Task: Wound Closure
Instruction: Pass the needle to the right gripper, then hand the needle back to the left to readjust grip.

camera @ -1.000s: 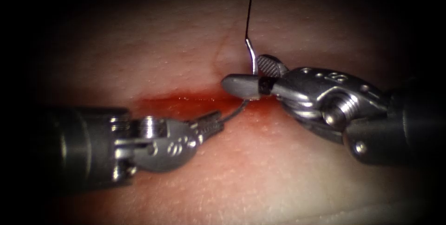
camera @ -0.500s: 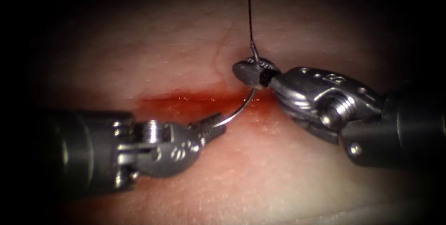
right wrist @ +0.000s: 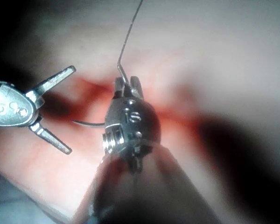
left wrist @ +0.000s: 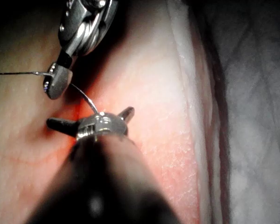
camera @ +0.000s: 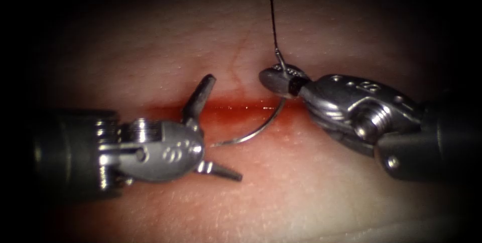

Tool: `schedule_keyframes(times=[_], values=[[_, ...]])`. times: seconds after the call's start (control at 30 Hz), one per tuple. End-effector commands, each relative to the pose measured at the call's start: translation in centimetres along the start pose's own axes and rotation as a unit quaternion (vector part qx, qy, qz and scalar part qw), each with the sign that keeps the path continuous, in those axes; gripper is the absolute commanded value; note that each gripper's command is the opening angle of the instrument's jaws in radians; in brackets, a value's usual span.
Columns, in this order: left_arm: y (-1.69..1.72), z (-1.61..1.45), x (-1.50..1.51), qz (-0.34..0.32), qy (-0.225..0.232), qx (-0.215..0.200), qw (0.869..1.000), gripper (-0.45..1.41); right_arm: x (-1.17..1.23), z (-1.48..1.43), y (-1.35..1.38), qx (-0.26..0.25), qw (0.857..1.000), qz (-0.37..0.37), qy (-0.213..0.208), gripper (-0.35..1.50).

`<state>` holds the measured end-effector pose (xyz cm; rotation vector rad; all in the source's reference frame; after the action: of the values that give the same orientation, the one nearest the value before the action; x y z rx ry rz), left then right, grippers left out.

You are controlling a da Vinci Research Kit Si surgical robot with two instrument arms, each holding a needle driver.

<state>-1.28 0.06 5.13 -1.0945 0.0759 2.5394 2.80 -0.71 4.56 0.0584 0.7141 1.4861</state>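
The curved needle (camera: pixel 266 125) hangs free over the red cut (camera: pixel 236 106), not in the tissue (camera: pixel 301 193). My right tool (camera: pixel 266 77) is shut on the needle close to its tail end, above the right part of the cut. From the tail, dark thread (camera: pixel 272 12) rises straight up. My left tool (camera: pixel 223 128) stands open, its jaws spread either side of the needle's point and holding nothing. The left wrist view has the open left tool (left wrist: pixel 89 116), the needle (left wrist: pixel 86 100) and the right tool (left wrist: pixel 53 86). The right wrist view has the shut right tool (right wrist: pixel 128 84) and the open left tool (right wrist: pixel 70 109).
Red fluid (camera: pixel 201 115) pools along the cut and stains the tissue below it. A faint crease (camera: pixel 238 57) runs up from the cut. In the left wrist view the tissue's pale edge (left wrist: pixel 196 93) drops to grey cloth (left wrist: pixel 256 116).
The right tool's jaws shut on the needle near its tail. The left tool then opened, let go of the needle's pointed end and drew back slightly left.
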Motion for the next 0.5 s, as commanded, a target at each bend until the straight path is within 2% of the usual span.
schedule_keyframes(times=[0.03, 0.1, 0.2, 0.27, 0.37, 0.43, 0.5], values=[[-0.02, 0.05, 0.02, -0.020, 0.010, -0.012, 1.000, 0.96, -0.02, 0.07, -0.03, 0.019, 1.000, -0.008, -0.003, -0.35], [-0.11, -0.02, 0.06, -0.051, 0.025, -0.032, 0.998, 0.78, 0.00, 0.06, -0.03, 0.030, 0.999, -0.016, -0.001, -0.35], [-0.31, -0.11, 0.14, -0.099, 0.043, -0.062, 0.992, 0.62, 0.03, 0.06, -0.03, 0.054, 0.998, -0.041, 0.008, -0.35], [-0.36, -0.12, 0.15, -0.115, 0.049, -0.071, 0.990, 0.61, 0.04, 0.06, -0.02, 0.062, 0.997, -0.051, 0.011, -0.35], [-0.47, -0.10, 0.16, -0.152, 0.064, -0.093, 0.982, 0.64, 0.07, 0.04, -0.02, 0.101, 0.986, -0.129, 0.034, -0.35], [-0.57, -0.06, 0.11, -0.181, 0.052, -0.114, 0.976, 0.67, 0.10, 0.02, 0.00, 0.120, 0.975, -0.182, 0.052, -0.35], [-0.60, -0.04, 0.09, -0.194, 0.051, -0.125, 0.972, 0.69, 0.11, 0.02, 0.00, 0.125, 0.972, -0.188, 0.058, -0.35]])
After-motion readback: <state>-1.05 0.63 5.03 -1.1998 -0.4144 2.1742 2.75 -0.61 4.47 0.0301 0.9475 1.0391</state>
